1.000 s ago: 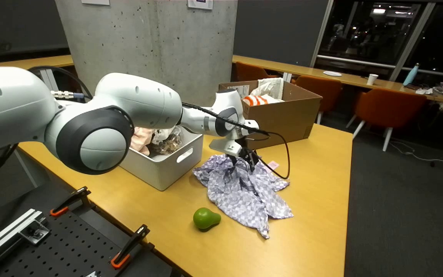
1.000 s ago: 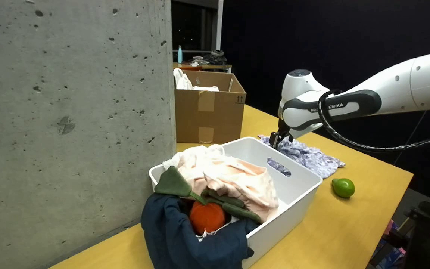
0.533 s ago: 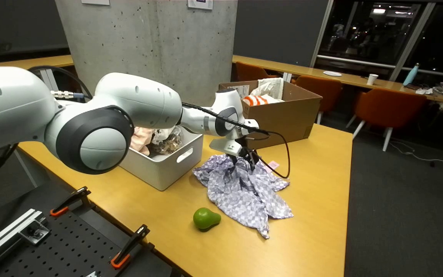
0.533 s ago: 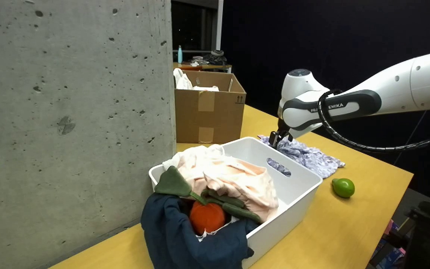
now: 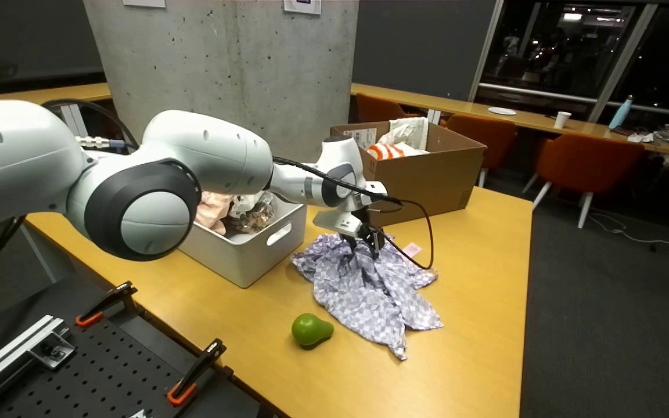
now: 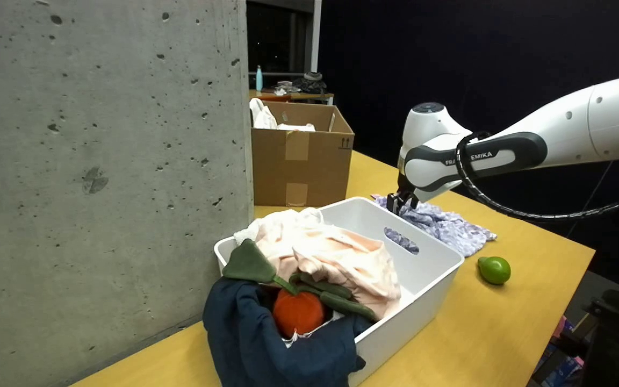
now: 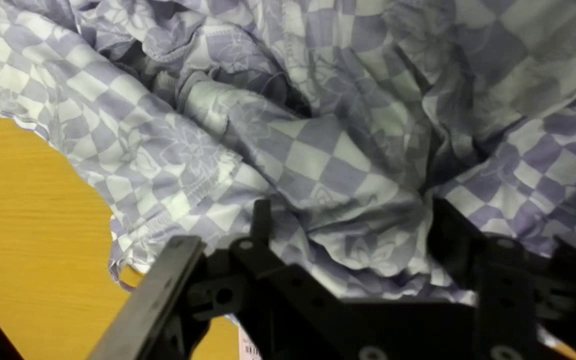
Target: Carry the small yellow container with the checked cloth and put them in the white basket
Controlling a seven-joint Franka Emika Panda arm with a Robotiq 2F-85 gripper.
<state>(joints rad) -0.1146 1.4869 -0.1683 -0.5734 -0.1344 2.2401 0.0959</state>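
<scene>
A crumpled purple-and-white checked cloth (image 5: 363,296) lies spread on the table; it also shows in an exterior view (image 6: 444,223) and fills much of the wrist view (image 7: 313,160). My gripper (image 5: 362,247) points down at the cloth's end nearer the cardboard box. In the wrist view my gripper (image 7: 348,217) is open, its fingers apart on either side of a cloth fold. The white basket (image 5: 265,258) stands beside the cloth; its wall also shows in an exterior view (image 6: 406,328). No yellow container shows in any view; whether it is under the cloth I cannot tell.
A green pear-like fruit (image 5: 311,331) lies near the cloth. A cardboard box (image 5: 427,180) stands behind the gripper. The basket holds pink cloth (image 6: 342,258) and an orange ball-like thing (image 6: 299,314); dark blue cloth (image 6: 277,355) hangs over its end. A concrete pillar (image 6: 105,177) stands close.
The arm's wrist and gripper have shifted slightly left in both exterior views and a little lower in one of them. The cloth, basket and fruit have not visibly moved.
</scene>
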